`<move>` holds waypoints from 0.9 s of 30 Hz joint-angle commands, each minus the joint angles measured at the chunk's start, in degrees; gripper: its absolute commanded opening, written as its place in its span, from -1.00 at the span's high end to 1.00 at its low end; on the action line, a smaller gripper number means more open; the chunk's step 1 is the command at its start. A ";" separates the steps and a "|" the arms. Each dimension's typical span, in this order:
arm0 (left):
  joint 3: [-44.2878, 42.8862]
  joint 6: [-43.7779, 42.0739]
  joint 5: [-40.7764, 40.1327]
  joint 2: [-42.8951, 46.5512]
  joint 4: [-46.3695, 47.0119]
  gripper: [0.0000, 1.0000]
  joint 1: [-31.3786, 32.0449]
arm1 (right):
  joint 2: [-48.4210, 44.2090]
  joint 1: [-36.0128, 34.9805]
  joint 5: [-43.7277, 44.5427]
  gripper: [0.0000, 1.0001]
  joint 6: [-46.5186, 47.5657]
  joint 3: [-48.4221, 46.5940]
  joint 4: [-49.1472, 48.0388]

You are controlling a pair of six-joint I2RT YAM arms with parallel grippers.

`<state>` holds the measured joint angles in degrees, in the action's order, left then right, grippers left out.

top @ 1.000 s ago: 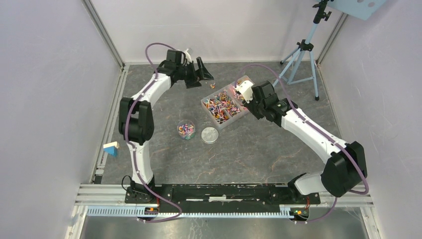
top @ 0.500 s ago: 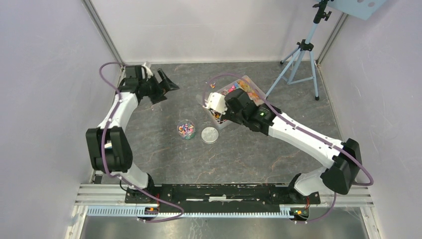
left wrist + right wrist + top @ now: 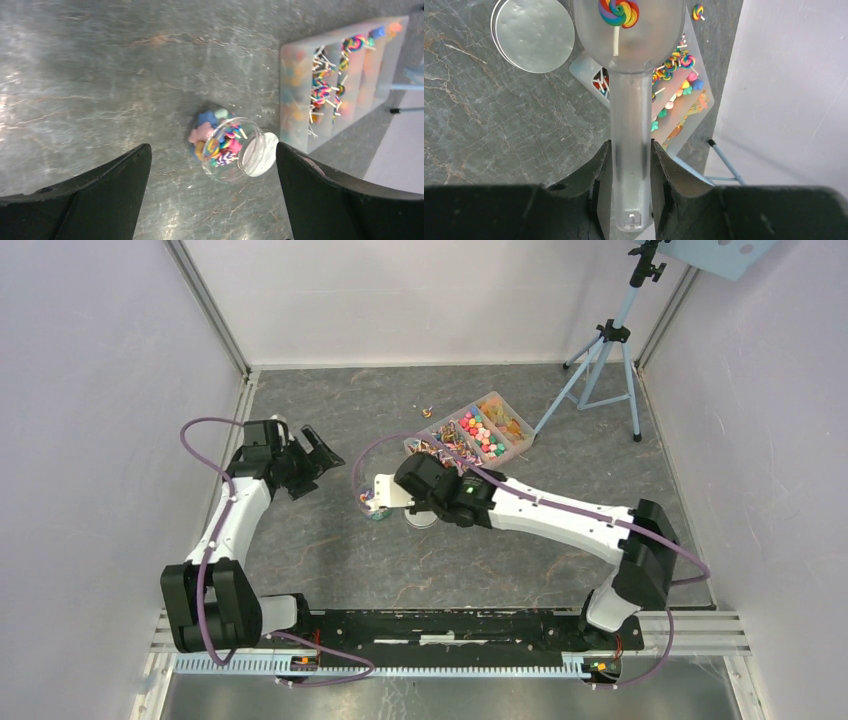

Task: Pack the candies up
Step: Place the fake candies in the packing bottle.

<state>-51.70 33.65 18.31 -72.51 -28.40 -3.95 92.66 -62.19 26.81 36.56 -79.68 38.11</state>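
My right tool (image 3: 631, 162) is clamping narrow on the handle of a clear scoop (image 3: 630, 100), jaws pressing both sides of it. One rainbow lollipop (image 3: 619, 12) is lying in the scoop bowl. In the top view the bowl is hovering around the glass jar (image 3: 227, 150), which is part full of candies (image 3: 212, 142). More candies are sitting in the divided tray (image 3: 292, 75) at 2 o'clock from the jar. The round lid (image 3: 534, 35) is lying flat just beside the jar at 3 o'clock.

Risks, as I'm judging them: the scoop bowl is looking wider than the jar mouth, so tipping off-centre is likely sending the lollipop onto the tabletop (image 3: 500, 550). Its stick could be catching on the rim. A low bowl could be knocking the jar over.

My left tool (image 3: 314, 458) is gaping wide, gripping nothing, well apart at 10 o'clock from the jar.
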 commanded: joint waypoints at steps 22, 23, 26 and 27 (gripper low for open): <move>5.75 0.37 3.72 6.33 3.83 -1.00 -6.35 | 12.71 -9.33 19.60 1.00 7.87 -10.91 7.71; 5.66 0.32 3.91 6.39 3.78 -1.00 -6.32 | 12.97 -9.50 20.51 1.00 8.23 -11.02 7.55; 5.50 0.19 4.09 6.49 3.71 -1.00 -6.26 | 13.90 -10.08 24.38 1.00 9.00 -11.54 7.41; 5.56 0.19 4.24 6.42 3.83 -1.00 -6.32 | 14.31 -10.35 25.54 1.00 9.50 -11.61 7.48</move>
<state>-46.11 33.65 20.40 -67.55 -26.65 -10.02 106.10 -71.57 45.19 44.10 -88.12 45.95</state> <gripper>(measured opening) 0.996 0.334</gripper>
